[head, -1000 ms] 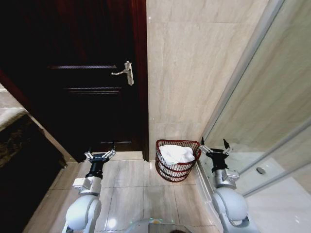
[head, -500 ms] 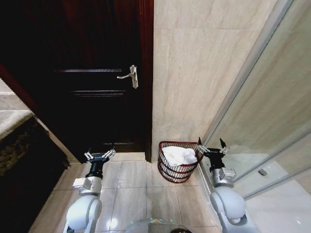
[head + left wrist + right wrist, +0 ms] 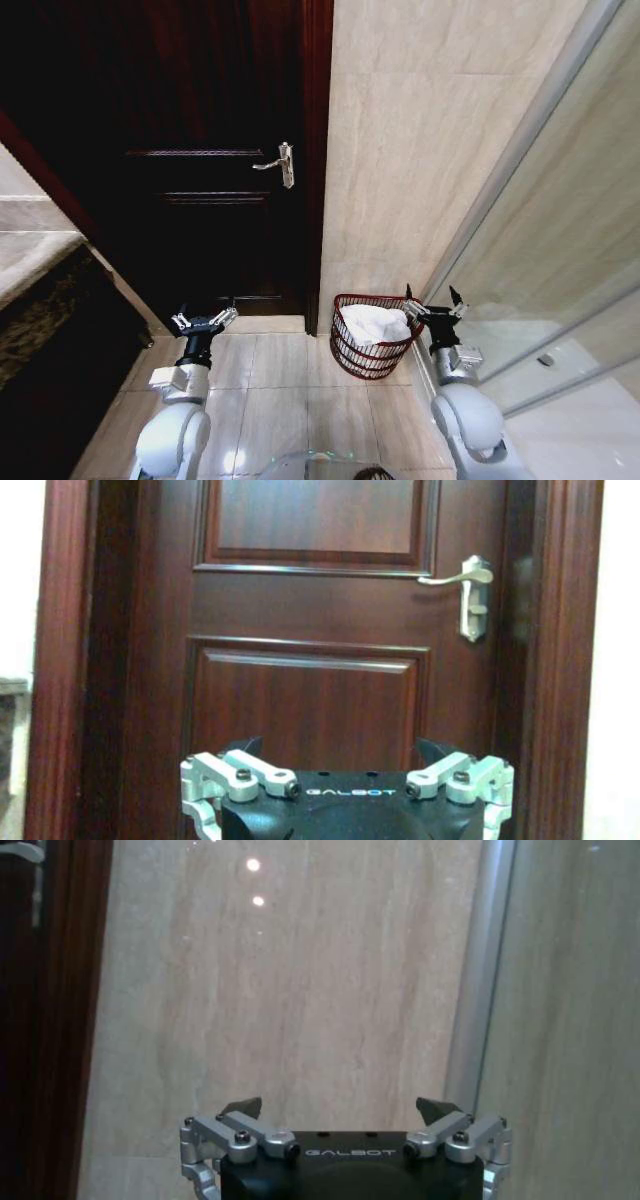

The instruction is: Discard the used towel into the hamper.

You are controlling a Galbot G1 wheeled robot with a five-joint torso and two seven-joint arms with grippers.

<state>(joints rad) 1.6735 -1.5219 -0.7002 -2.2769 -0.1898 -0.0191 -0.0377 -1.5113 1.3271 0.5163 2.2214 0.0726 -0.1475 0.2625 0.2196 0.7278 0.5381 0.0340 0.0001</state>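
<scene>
The white towel (image 3: 375,323) lies bunched inside the hamper (image 3: 350,355) on the floor by the tiled wall. It looks soft, light and limp; pinch a raised fold. The right gripper (image 3: 430,303) hangs just beside the rim, fingers spread and empty; the left gripper (image 3: 203,321) likewise faces the door (image 3: 200,200).

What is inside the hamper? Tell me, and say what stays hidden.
The hamper holds a crumpled white towel, heaped up to about the rim. Anything beneath the towel and the basket's bottom are covered. Both grippers, left and right, are open and empty.
</scene>
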